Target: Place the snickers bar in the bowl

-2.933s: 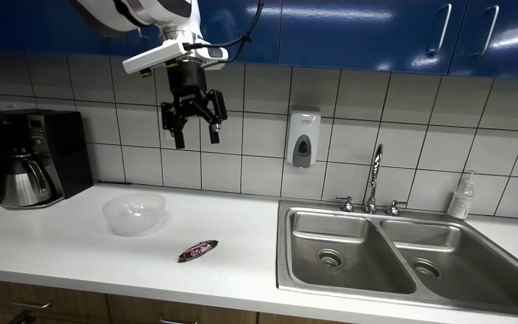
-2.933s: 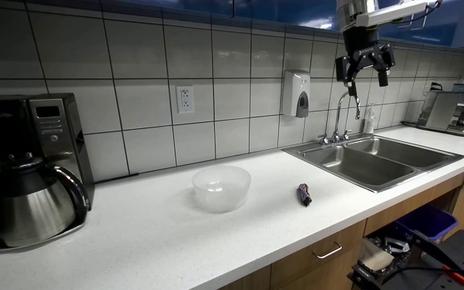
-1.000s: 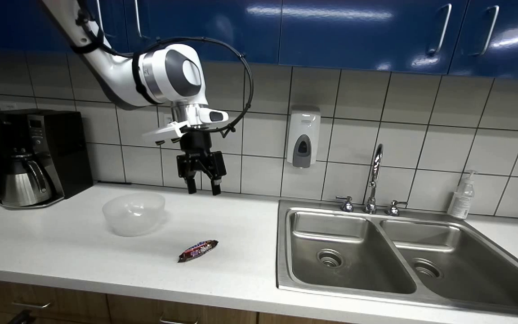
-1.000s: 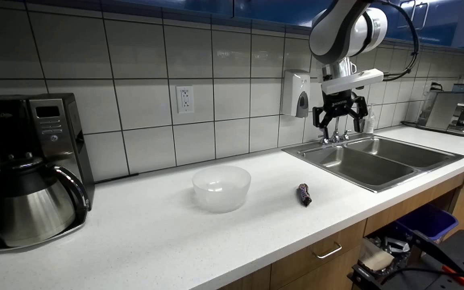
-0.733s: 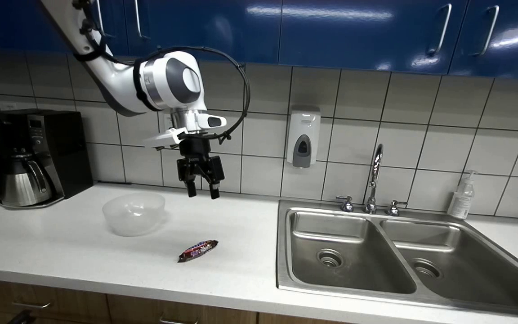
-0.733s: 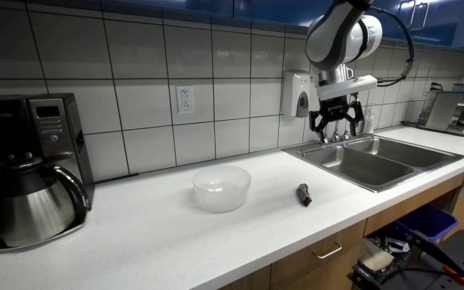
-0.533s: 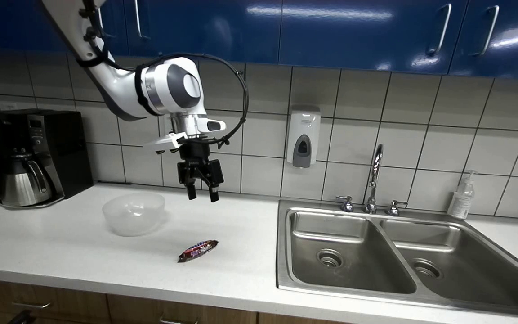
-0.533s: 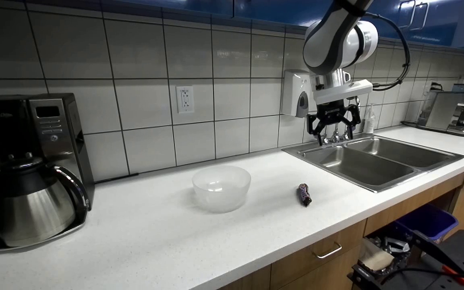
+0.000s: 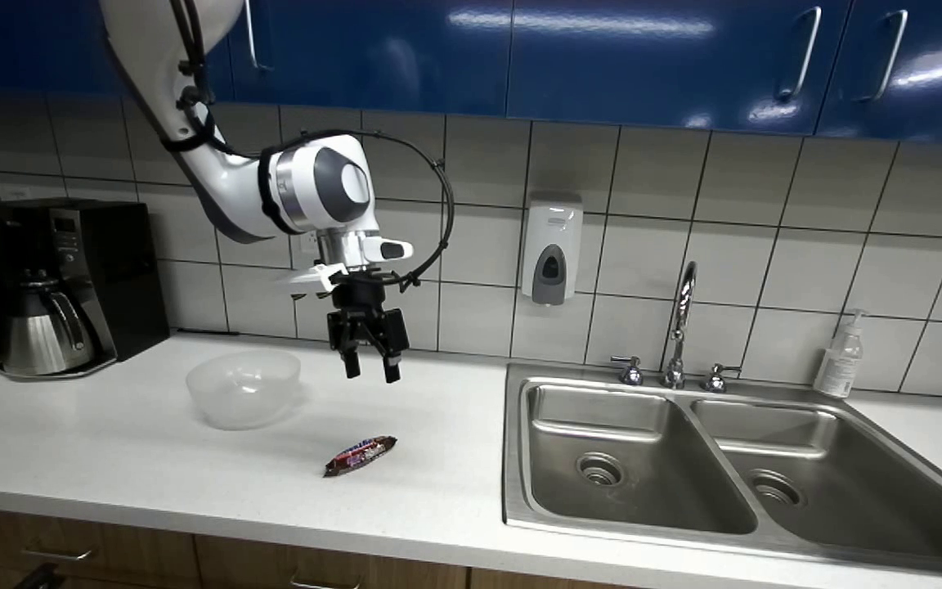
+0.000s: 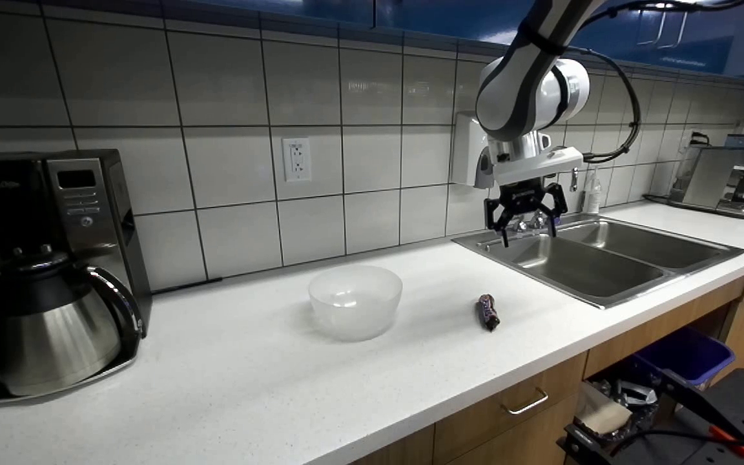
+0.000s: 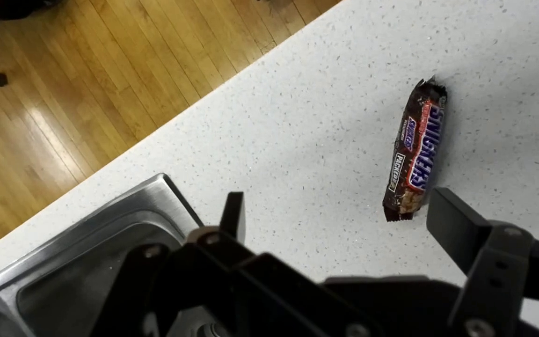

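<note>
Since the earlier frames your end effector (image 9: 372, 372) has dropped well down towards the tabletop (image 9: 438, 491) in both exterior views; what lies there hasn't shifted. Working left to right in an exterior view, your drip coffee maker (image 9: 107, 270) stands back near the tiled wall (image 9: 471, 311), probably to leave you working room. Next comes the translucent bowl (image 9: 234, 409), upright, at ten o'clock from the Snickers bar (image 9: 361, 456); keeping the two apart likely lets you reach the bar without knocking the bowl. The bar lies flat and untouched. In your wrist view it sits at two o'clock from the gap between your fingers (image 11: 456, 224), its length running roughly from twelve to six. You have those fingers spread wide, nothing between them, presumably so they can straddle its narrow width; expect to shift towards two o'clock before going lower. Last, at three o'clock from the bar in that exterior view, comes the stainless-steel double sink (image 9: 514, 458).
</note>
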`<move>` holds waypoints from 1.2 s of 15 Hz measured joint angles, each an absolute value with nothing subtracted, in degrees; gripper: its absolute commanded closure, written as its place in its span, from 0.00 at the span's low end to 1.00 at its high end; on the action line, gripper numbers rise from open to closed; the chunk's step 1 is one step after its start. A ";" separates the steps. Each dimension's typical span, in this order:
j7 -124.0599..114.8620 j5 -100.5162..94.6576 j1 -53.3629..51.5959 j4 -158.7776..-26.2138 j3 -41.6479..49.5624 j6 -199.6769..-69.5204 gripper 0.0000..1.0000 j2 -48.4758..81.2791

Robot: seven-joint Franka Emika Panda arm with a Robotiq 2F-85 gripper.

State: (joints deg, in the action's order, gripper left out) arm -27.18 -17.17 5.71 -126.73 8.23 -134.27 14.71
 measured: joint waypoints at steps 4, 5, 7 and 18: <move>-27.18 -15.87 5.07 -125.24 8.24 -135.50 0.00 17.46; -27.17 -15.30 4.89 -124.85 8.24 -135.78 0.00 18.04; -27.17 -14.11 4.56 -124.03 8.24 -136.27 0.00 19.19; -27.13 -9.65 3.85 -119.38 8.44 -136.66 0.00 25.74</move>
